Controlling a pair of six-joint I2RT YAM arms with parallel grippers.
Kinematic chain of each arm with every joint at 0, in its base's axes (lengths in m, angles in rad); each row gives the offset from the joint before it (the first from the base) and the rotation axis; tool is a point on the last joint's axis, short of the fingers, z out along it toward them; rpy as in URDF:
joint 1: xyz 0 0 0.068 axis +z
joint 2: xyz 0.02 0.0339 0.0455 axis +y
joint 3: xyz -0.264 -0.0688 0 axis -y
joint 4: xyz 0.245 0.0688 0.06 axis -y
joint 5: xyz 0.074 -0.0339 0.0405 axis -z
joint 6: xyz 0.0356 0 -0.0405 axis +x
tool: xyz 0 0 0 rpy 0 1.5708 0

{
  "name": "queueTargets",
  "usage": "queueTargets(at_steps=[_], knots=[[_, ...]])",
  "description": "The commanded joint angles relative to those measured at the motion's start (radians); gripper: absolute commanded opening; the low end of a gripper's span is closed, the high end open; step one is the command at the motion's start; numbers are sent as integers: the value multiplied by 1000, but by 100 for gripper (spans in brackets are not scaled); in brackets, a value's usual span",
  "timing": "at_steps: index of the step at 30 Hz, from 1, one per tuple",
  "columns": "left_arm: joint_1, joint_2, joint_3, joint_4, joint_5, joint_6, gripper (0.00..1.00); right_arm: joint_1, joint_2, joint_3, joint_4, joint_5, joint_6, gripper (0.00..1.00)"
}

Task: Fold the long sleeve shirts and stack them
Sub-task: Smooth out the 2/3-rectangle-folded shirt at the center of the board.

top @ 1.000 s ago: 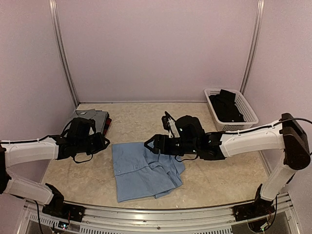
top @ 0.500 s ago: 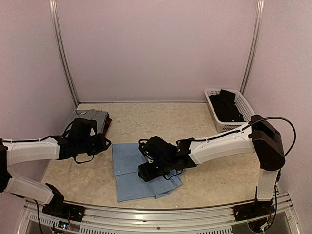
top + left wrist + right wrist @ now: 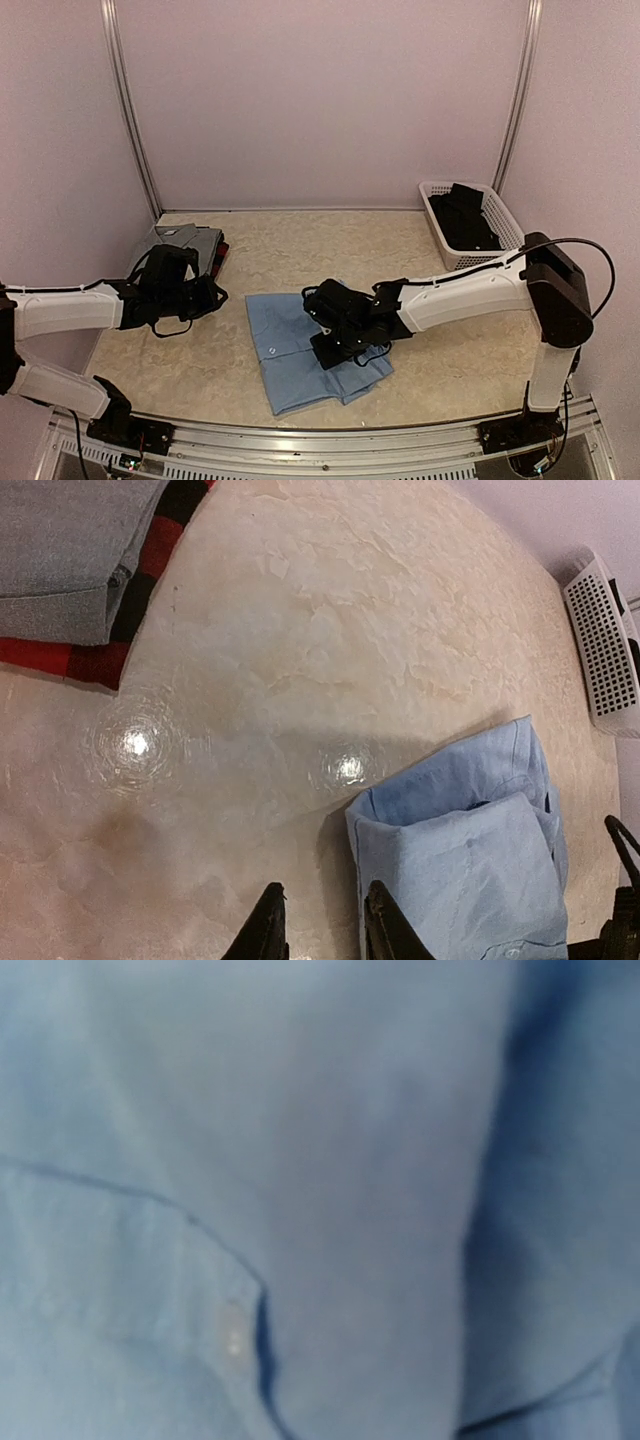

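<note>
right tool, black and two-fingered, is pressing down on the right half of a large light blue collared button-up cloth shirt. its fingers are closed together, and whether any cloth is pinched between them cannot be told. the right wrist view is showing only blue fabric, close up and blurred, with a stitched seam and a pale button.

the light blue shirt is lying folded into a rough rectangle near the front middle of a beige marbled bench. crumpled layers are bunching under the tool and to its right.

left tool is hovering over bare bench to the left of the shirt, apart from it. its fingers are standing narrowly parted and holding nothing. in the left wrist view the shirt's folded corner is lying just to the right of them.

at the far left of the bench, a folded grey cloth shirt is resting on top of a folded red-and-black plaid shirt, whose edge is showing beside it. both are well apart from the blue shirt.

a white plastic mesh basket is sitting at the far right corner, holding dark cloth.
</note>
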State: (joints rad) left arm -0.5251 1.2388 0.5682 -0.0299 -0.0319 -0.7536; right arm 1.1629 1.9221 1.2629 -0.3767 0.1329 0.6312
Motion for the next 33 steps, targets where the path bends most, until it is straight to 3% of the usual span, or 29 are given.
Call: queueTargets(at_steps=[1,7,12,17,22,26,28,29,33], knots=[[-7,-13,-7,9,-9,24,25,-92,-104,-89,-145,111,-19,0],[-9,-9,-3,10,-14,24,25,-168,-190,-101,-352,317,-101,0],[-9,2,2,10,-18,25,25,-145,-122,27,-472,401,-154,0],[-3,5,15,-18,-44,35,25,-43,86,367,-682,499,-106,0],[17,-12,24,-61,-87,43,25,61,362,785,-854,497,-81,0],[45,-57,18,-105,-128,46,25,122,548,1059,-886,440,-107,15],[61,-88,11,-117,-144,51,26,139,584,1105,-844,395,-114,26],[67,-109,9,-120,-149,56,26,141,576,1086,-806,371,-115,32],[92,-135,14,-129,-140,70,26,143,410,849,-598,306,-130,68]])
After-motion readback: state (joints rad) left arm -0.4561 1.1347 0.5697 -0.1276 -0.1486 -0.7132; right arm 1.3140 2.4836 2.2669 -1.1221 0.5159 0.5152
